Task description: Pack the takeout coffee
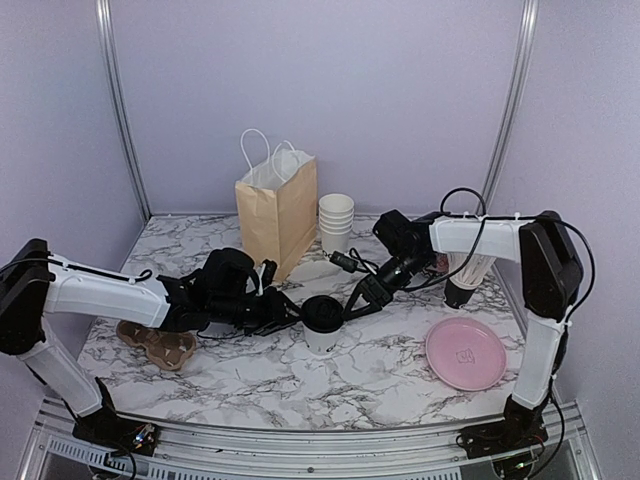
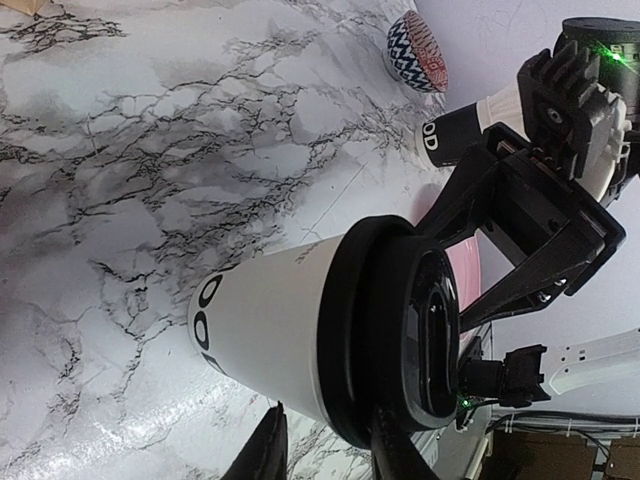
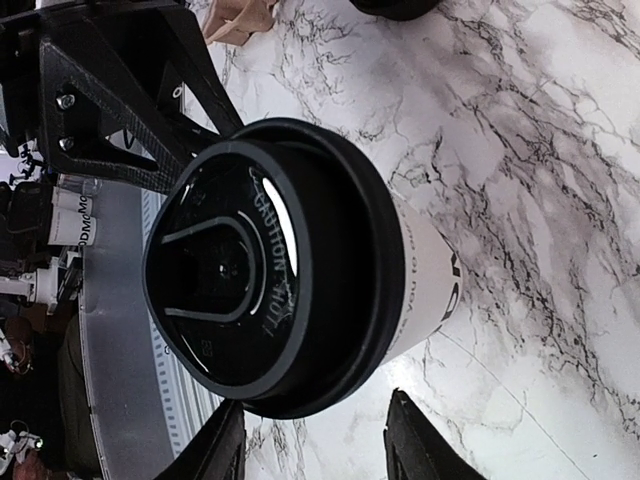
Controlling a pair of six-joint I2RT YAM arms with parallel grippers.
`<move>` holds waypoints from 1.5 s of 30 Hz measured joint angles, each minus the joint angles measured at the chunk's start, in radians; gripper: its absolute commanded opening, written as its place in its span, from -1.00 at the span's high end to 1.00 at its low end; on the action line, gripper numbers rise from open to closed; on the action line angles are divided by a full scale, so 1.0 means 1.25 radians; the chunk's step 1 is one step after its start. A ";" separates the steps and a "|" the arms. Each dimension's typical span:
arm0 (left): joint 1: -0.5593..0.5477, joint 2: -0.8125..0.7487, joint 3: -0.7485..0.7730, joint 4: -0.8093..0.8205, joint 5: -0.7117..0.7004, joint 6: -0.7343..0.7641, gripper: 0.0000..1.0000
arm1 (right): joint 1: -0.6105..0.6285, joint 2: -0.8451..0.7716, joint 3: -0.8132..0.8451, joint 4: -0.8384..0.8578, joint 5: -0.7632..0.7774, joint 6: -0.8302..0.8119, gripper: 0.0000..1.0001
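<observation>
Left fingers (image 2: pixel 262 455) were parted and empty, just beside the white paper cup with black plastic lid (image 1: pixel 322 325); right fingers (image 3: pixel 420 450) were likewise spread, grasping nothing. It stood upright on the marble counter (image 1: pixel 390 375), centre frame, between them.

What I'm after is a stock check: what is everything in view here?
takeout coffee: one, white, black lid, table centre
paper bag: one, brown, white handles, upright at back
lidless cups: one stack, white, right of bag
plate: one, pink, front right
cup carrier: one, brown, front left
bowl: one, blue and red, back right
tall stack: one, white, black base, beside bowl
left gripper: one, black, left of coffee
right gripper: one, black, right of coffee
</observation>
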 measured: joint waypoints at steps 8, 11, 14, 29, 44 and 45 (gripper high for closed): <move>-0.001 0.007 -0.007 0.020 -0.011 -0.009 0.50 | 0.000 0.011 0.002 -0.003 -0.021 -0.009 -0.07; 0.000 0.012 -0.008 0.031 -0.019 -0.010 0.52 | 0.000 0.023 0.013 -0.010 -0.032 -0.011 -0.02; 0.003 0.022 -0.008 0.049 -0.025 -0.011 0.56 | 0.000 0.034 0.019 -0.017 -0.042 -0.010 0.07; 0.044 0.089 0.003 0.146 0.016 -0.052 0.53 | -0.029 0.076 0.043 -0.048 -0.085 0.042 0.22; 0.010 -0.053 0.034 0.027 0.008 0.034 0.02 | -0.045 0.021 0.057 -0.061 -0.057 -0.035 -0.12; 0.012 -0.053 0.051 0.005 -0.007 0.045 0.01 | -0.045 0.016 0.058 -0.063 -0.055 -0.035 -0.12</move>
